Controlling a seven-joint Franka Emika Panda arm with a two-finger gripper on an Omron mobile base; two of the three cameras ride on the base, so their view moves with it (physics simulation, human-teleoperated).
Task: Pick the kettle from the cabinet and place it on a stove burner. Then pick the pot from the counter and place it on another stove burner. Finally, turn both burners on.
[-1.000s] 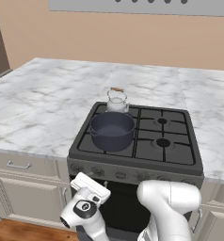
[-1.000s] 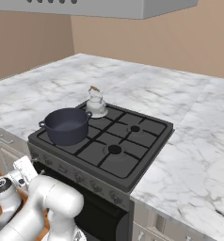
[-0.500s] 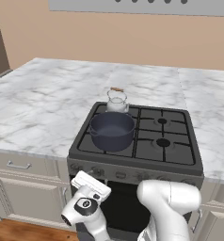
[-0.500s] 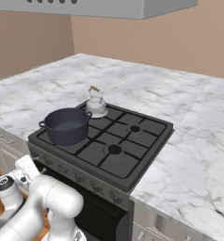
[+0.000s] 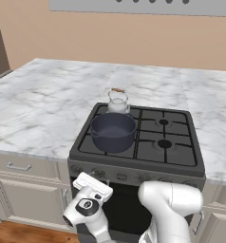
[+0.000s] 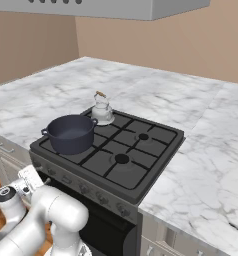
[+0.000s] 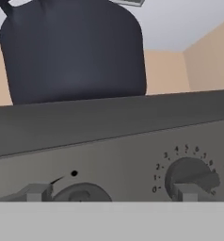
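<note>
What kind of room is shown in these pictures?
A home-style kitchen, it seems, and a rendered one. A dark range with four gas burners sits in a white marble counter; a pot and a kettle stand on it, under a hood.

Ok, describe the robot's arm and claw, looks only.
The arm is glossy white with fat rounded links. Its wrist ends in a white boxy hand bearing a round black disc with a pale centre. The claw shows two small blocky grey fingertips. No cables can be made out, but there are small dark markings.
</note>
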